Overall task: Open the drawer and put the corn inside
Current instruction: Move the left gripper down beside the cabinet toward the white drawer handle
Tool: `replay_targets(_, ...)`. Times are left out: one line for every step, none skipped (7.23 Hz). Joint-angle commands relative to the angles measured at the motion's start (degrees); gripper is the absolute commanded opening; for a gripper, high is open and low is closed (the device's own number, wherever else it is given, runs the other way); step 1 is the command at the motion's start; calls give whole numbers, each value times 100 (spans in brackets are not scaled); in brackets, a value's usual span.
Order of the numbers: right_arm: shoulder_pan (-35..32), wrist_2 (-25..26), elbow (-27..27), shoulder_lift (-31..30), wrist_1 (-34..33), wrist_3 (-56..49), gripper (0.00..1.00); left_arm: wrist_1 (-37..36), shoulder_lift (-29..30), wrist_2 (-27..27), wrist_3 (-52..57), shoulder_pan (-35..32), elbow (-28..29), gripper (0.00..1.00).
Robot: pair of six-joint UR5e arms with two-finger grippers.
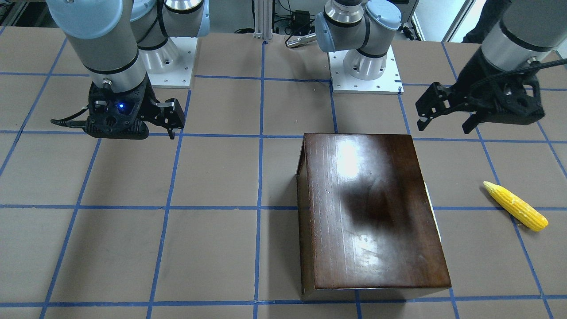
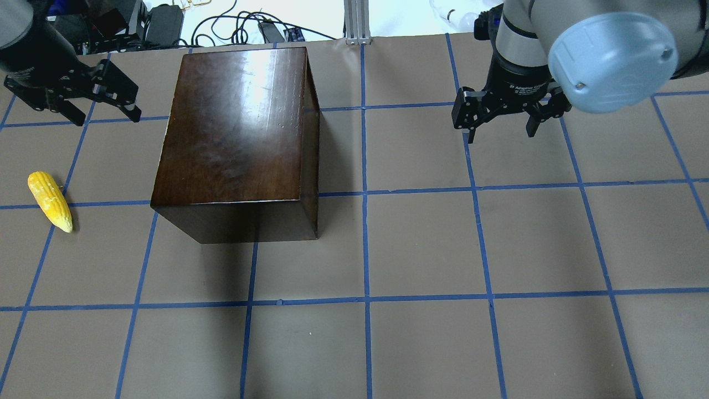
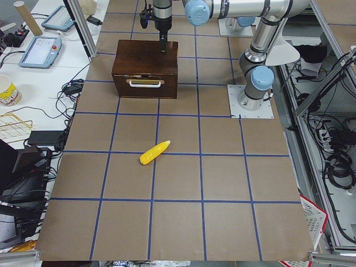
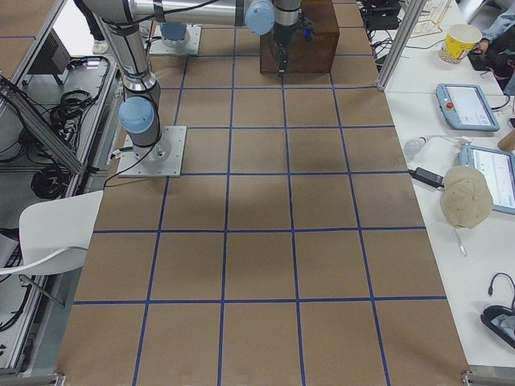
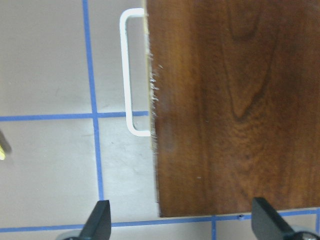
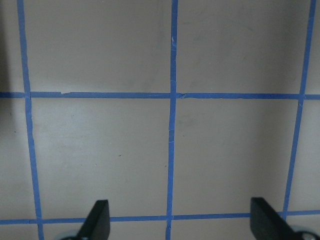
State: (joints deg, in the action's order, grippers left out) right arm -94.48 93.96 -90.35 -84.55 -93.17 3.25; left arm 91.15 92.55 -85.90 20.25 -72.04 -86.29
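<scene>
The glossy dark brown box (image 2: 238, 127) stands on the table left of centre. Its drawer is shut, and the drawer's front with a white handle (image 3: 146, 83) faces the robot's left end. The handle also shows in the left wrist view (image 5: 131, 100). The yellow corn (image 2: 50, 201) lies on the table in front of that drawer face, apart from the box, and also shows in the front-facing view (image 1: 516, 206). My left gripper (image 2: 105, 117) is open and empty, hovering above the table beside the box's near left corner. My right gripper (image 2: 501, 134) is open and empty over bare table to the right.
The table is brown paper with a grid of blue tape (image 2: 365, 244). The two arm bases (image 1: 365, 66) stand on white plates at the robot's edge. Cables and devices lie beyond the far edge (image 2: 249, 27).
</scene>
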Motion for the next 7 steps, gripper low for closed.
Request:
replay_targets(0, 0, 0, 0, 0, 0, 100, -27, 314, 291, 784, 601, 25, 100)
replay_targets(0, 0, 0, 0, 0, 0, 100, -53, 507, 545, 1109, 874, 25, 100)
replay_targets(0, 0, 0, 0, 0, 0, 100, -79, 762, 591, 1495, 1050, 7, 100)
replay_targets(0, 0, 0, 0, 0, 0, 100, -410, 990, 600, 1638, 1061, -19, 100)
replay_targets(0, 0, 0, 0, 0, 0, 100, -492, 1167, 618, 1849, 1061, -37, 100)
replay_targets(0, 0, 0, 0, 0, 0, 100, -484, 1299, 879, 1859, 1061, -72, 100)
replay_targets(0, 0, 0, 0, 0, 0, 100, -501, 1387, 1273, 1851, 1052, -142, 100)
